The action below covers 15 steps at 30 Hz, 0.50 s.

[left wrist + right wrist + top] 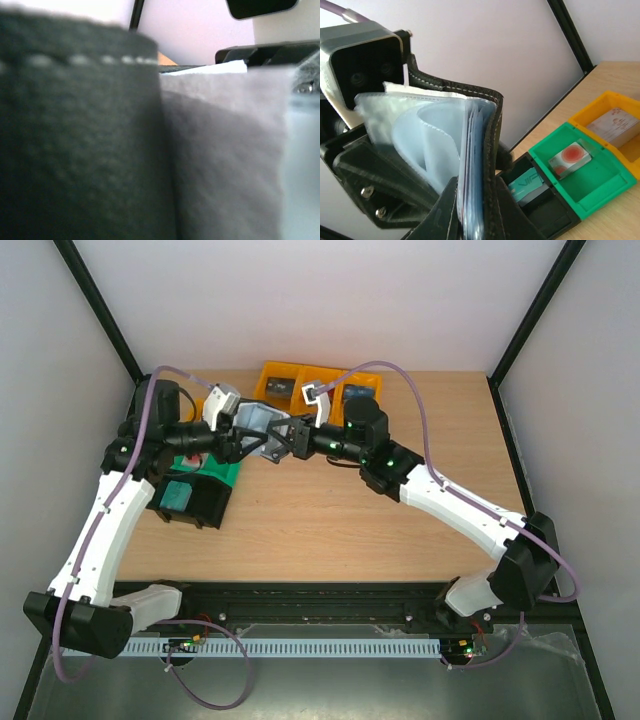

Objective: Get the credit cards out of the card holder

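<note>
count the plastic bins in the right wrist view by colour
black bin: 1
green bin: 1
yellow bin: 1
total: 3

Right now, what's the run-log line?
black leather card holder: open, aloft | left gripper: closing on it | right gripper: gripping it | teal plastic card: in black bin
</note>
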Motion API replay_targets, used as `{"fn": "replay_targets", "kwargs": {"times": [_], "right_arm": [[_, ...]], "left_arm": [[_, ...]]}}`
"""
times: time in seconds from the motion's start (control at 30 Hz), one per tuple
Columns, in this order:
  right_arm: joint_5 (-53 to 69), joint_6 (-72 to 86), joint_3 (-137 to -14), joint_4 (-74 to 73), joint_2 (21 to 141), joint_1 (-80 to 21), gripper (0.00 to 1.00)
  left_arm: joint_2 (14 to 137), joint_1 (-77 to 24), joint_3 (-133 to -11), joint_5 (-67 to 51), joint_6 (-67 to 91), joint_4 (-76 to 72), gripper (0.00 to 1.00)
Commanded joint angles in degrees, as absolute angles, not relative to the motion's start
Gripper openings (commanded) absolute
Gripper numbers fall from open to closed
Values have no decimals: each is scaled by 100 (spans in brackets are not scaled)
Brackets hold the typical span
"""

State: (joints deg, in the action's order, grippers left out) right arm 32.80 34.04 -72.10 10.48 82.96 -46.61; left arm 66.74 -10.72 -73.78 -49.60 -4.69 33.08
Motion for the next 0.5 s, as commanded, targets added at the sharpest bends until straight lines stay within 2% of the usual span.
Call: {"fn": "replay_targets", "kwargs": {"times": [0.0,0.07,0.13,0.17,0.33,0.47], "right_arm": [[3412,3212,-7409,1174,8104,-4691,2],[3384,3114,-7418,1099,8053,-4687,2],[3370,2999,-7433,1001,8034,-4677,3],[3392,2945,-7446,938,8040,-4678,7],[3526,2624,-7345,714,7975,-4602,31],[3840,2589,-7047,889,7830,-4442,40]], "left_arm": [[6650,-1069,-7449,-4649,-744,3543,43],[6630,-1036,-7449,-4748,-740,3575,21],[6615,-988,-7444,-4851,-694,3577,5],[6603,-958,-7443,-4897,-660,3565,2],[6585,-776,-7469,-5419,-492,3517,2],[6565,-661,-7483,-5960,-436,3525,2]]}}
